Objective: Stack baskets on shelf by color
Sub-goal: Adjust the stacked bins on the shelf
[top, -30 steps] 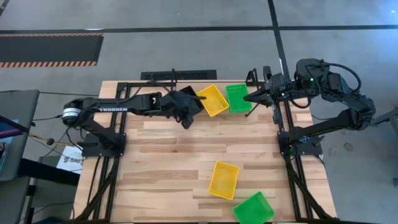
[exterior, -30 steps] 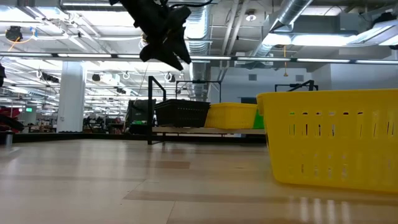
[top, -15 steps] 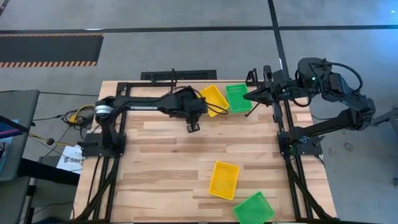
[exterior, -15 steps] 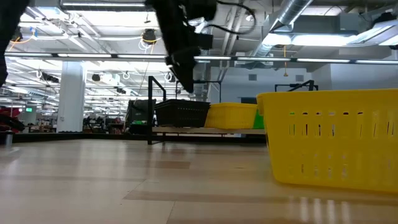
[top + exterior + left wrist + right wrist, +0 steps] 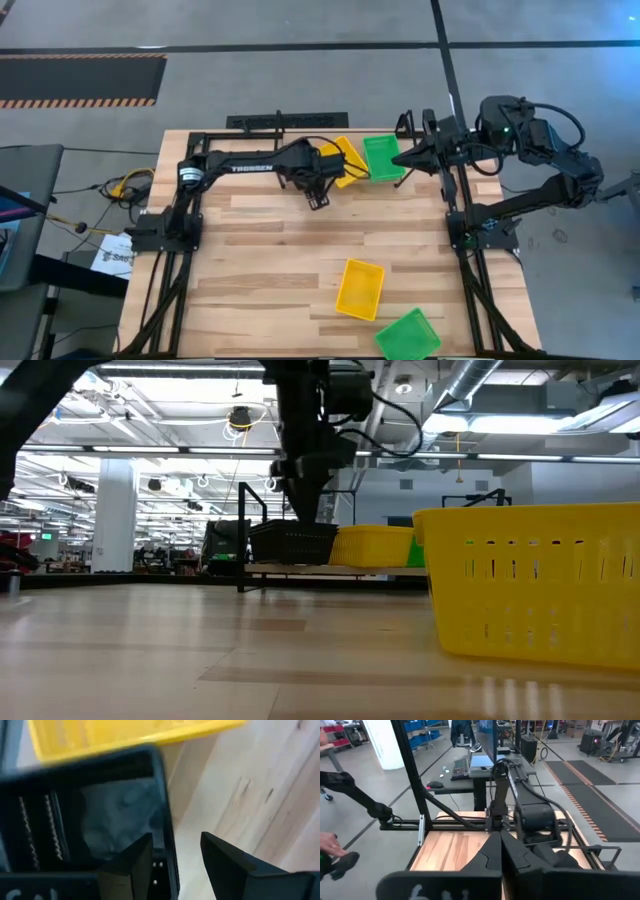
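my left gripper (image 5: 172, 851) fingers apart, over black mesh plastic basket (image 5: 292, 542) on shelf (image 5: 300, 568) | right gripper (image 5: 501, 854) pinched together beside shelf | next I'd guess: close left gripper on black basket's rim

A wooden bench (image 5: 270, 260) stands on a grey floor (image 5: 300, 80). A striped mat (image 5: 80, 80) lies at the upper left. Pipes (image 5: 470, 390) and long lights (image 5: 170, 372) hang under the ceiling.

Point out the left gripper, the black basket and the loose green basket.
Left gripper (image 5: 318, 197), high view, between its fingertips.
Black basket (image 5: 292, 543), low view, its mesh side wall.
Loose green basket (image 5: 408, 336), high view, its inside floor, at the table's near edge.
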Available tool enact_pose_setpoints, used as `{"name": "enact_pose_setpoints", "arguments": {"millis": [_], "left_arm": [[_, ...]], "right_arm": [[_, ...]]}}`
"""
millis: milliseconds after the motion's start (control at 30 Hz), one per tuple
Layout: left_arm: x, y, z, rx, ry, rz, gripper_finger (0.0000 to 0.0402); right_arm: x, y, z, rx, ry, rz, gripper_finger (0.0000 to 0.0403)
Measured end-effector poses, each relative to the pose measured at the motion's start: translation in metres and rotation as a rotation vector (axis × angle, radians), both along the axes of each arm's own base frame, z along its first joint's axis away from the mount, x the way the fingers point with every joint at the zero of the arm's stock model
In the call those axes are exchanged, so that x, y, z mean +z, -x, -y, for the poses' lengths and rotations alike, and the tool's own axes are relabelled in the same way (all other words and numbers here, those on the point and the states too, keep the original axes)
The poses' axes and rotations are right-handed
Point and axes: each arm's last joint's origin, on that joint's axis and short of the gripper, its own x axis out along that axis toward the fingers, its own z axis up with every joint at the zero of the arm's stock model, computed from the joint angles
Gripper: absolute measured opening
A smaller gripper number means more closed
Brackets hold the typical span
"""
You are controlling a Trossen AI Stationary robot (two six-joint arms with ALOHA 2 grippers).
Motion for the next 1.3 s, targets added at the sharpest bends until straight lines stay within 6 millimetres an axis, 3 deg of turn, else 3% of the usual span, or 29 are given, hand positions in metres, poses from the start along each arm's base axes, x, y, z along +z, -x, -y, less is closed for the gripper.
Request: {"name": "enact_pose_setpoints", "arguments": {"millis": [200, 667, 800, 1000, 1300], "left_arm": [[-0.001, 0.006, -0.012, 0.160, 0.070, 0.021, 0.0156], [-0.012, 0.001, -0.012, 0.097, 0.075, -0.016, 0.0153], [-0.012, 0.002, -0.012, 0.092, 0.053, -0.030, 0.0117], [-0.012, 0.002, -0.012, 0.076, 0.055, -0.041, 0.0017], [-0.012, 0.003, -0.008, 0.023, 0.031, -0.080, 0.0003]], "right_arm": [[0.001, 0.000, -0.001, 0.004, 0.002, 0.009, 0.0008], [0.002, 0.000, -0.001, 0.005, 0.005, 0.016, 0.0008], [0.002, 0.000, -0.001, 0.005, 0.005, 0.016, 0.0008], [0.002, 0.000, -0.001, 0.005, 0.006, 0.018, 0.0008], [0.003, 0.000, -0.001, 0.005, 0.009, 0.036, 0.0008]]}}
